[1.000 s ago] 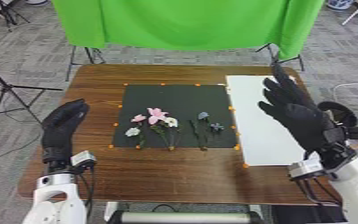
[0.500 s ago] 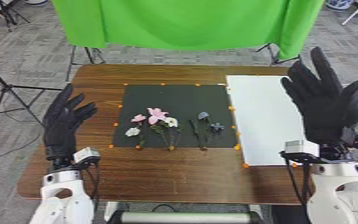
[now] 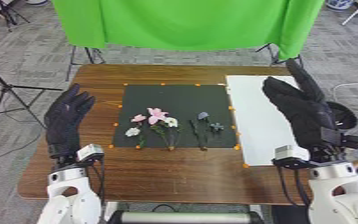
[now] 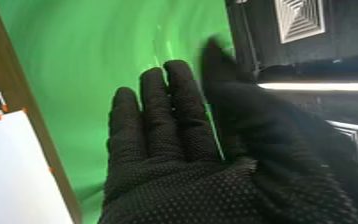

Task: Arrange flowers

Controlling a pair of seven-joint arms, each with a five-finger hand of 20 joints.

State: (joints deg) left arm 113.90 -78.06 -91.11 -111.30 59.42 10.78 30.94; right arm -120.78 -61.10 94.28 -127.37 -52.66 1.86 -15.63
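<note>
On the dark mat (image 3: pixel 171 95) at the middle of the table (image 3: pixel 184 177), the flowers lie flat, blooms away from the robot and stems toward it. A large pink bloom (image 3: pixel 158 114), a smaller pink one (image 3: pixel 139 119) and two white ones make a loose group on the left, with two bluish sprigs just beside them on the right. The right hand (image 3: pixel 300 112) hangs over the white sheet (image 3: pixel 262 142), its fingers extended and holding nothing; the left hand (image 3: pixel 64 120), near the table's left side, is likewise empty, fingers loosely straight. No stem is in hand, so the next step is probably to pick one. Each should be very light, the stems thin and somewhat stiff, the petals soft and easily bent or crushed. The stem middles, below the heads, look the best place for a gentle pinch. Whether neighbouring stems cross is hard to tell at this scale; if they do, lifting one could drag another.
</note>
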